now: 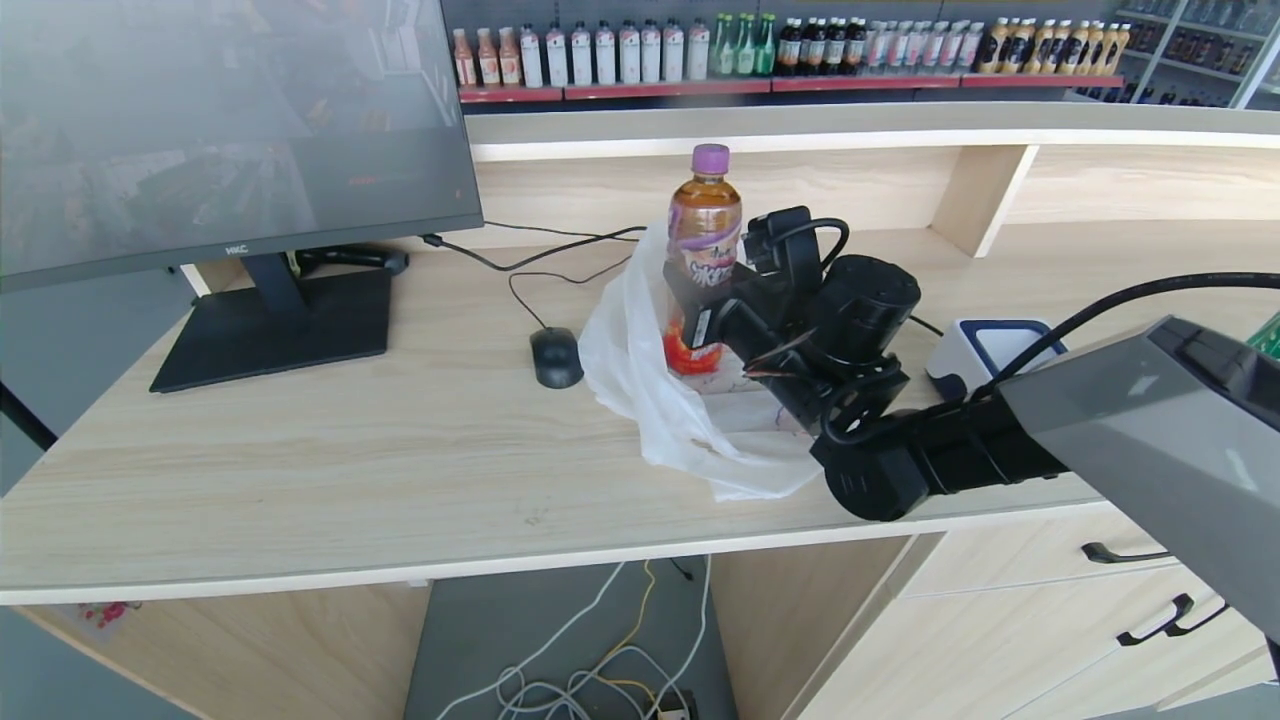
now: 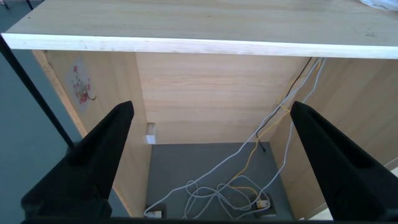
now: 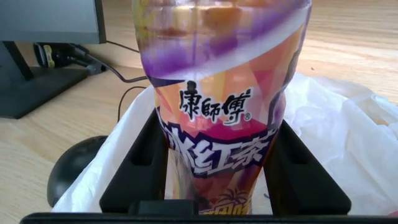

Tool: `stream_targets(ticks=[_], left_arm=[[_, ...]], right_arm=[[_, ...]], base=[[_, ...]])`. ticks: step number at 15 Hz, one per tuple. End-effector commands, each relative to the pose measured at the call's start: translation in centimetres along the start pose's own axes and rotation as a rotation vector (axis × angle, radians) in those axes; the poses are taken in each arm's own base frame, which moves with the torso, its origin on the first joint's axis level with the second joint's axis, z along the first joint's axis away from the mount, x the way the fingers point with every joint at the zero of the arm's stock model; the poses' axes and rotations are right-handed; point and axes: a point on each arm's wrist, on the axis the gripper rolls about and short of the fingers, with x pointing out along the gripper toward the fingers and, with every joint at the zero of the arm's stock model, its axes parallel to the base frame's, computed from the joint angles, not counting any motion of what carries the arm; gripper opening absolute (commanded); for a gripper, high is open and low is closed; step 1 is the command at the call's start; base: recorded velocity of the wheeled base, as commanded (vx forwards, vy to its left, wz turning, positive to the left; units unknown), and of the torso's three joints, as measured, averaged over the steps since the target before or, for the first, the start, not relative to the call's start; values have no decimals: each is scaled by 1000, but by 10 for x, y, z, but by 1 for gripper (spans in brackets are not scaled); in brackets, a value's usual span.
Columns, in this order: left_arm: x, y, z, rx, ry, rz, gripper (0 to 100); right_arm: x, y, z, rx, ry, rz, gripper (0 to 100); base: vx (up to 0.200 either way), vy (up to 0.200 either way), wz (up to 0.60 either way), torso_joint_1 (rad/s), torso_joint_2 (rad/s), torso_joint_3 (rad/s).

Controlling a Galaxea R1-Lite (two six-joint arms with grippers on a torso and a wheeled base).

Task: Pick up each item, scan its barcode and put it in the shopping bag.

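Left wrist view has the left gripper (image 2: 211,162) spread wide, holding nothing, below the counter's (image 2: 186,18) near edge. Just right of the mouse (image 1: 556,357), the limp shopping bag (image 1: 640,390) sags, so a bottle (image 1: 703,230) let go now could, I judge, catch the rim and topple. That bottle stands upright in the bag's mouth, pinched at its label by the right gripper (image 1: 697,305), which comes from its right
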Motion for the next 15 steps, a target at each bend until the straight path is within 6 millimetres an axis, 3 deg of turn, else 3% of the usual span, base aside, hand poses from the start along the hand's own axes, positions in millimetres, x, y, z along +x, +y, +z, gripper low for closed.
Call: stream_targets(ticks=[1,7,14,15], left_arm=[[0,0,0,0,-1,0,100],[0,0,0,0,-1,0,100],[0,0,0,0,-1,0,100],[0,0,0,0,-1,0,100]], right_arm=[[0,0,-3,-2,9,1,0],[1,2,-17,-2,34,4,0],[-2,5,-16,0,20,7,0],[-4,5,-18,0,28,8,100]], base=[[0,0,0,0,0,0],[0,0,0,0,0,0],[0,0,0,0,0,0],[0,0,0,0,0,0]])
